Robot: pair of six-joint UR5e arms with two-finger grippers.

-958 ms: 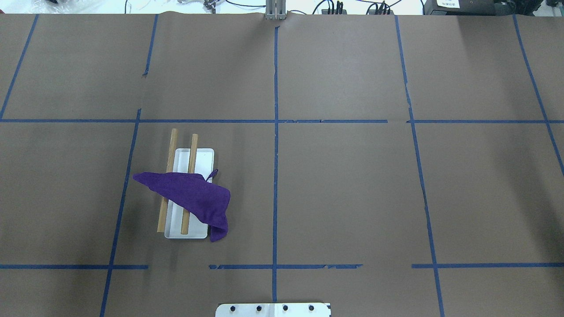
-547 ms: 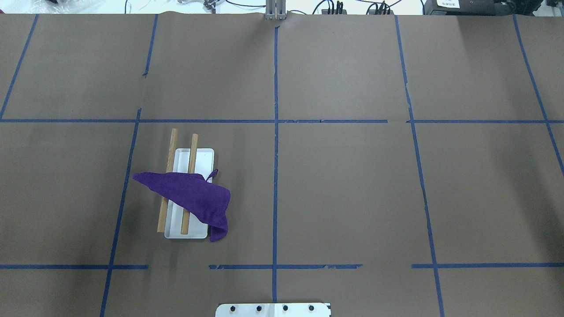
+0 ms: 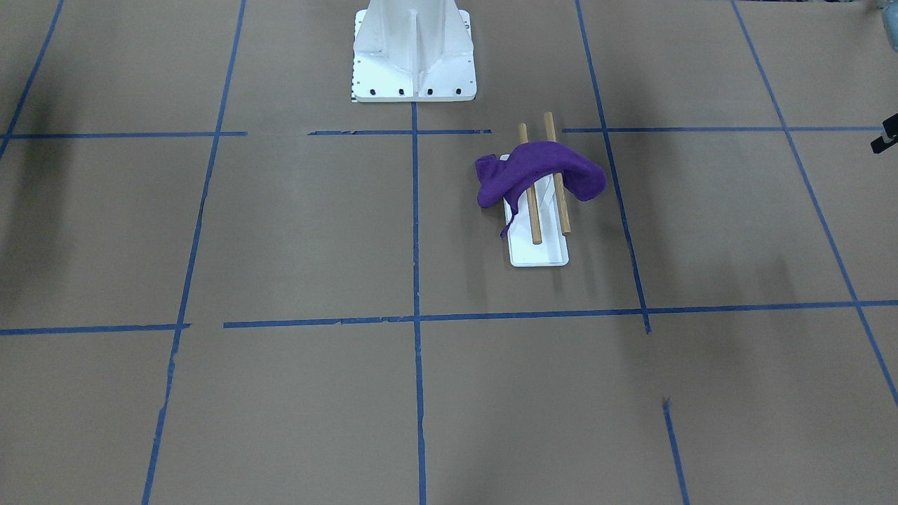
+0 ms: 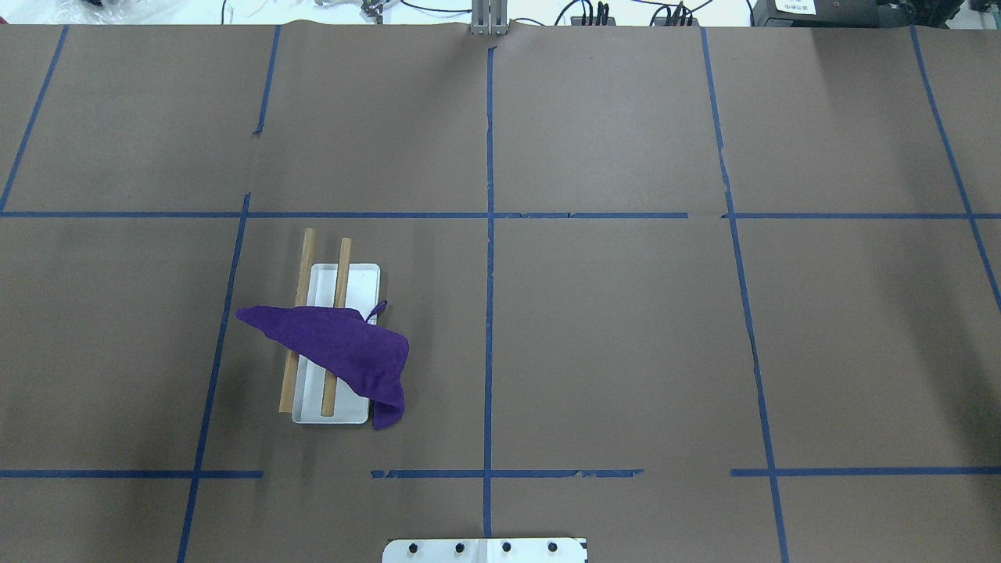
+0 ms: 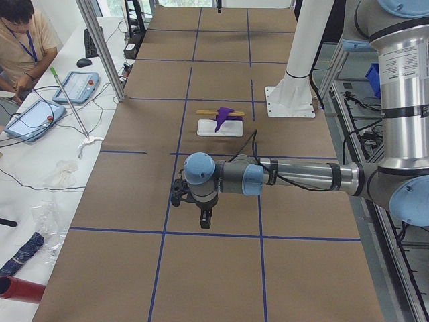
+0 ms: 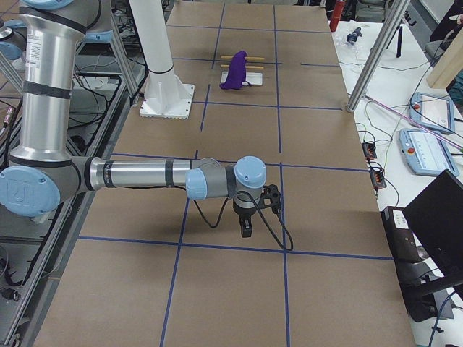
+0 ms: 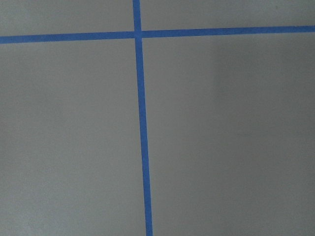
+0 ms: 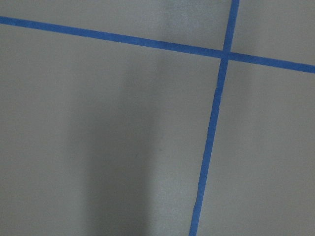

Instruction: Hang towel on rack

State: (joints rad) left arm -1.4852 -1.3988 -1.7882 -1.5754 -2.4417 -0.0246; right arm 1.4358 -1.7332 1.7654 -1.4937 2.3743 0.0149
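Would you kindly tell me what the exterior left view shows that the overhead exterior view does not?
Only exterior left: the left arm with its tool above the table, and a person at a side desk. Only overhead: the thin strap on the towel. Both: the purple towel draped across the two wooden rods of the rack.

Robotics lab: robot arm (image 5: 301,176), teach pendants (image 5: 77,86) + operator (image 5: 20,40) at side bench, blue-tape grid (image 4: 489,313) on table (image 4: 626,352).
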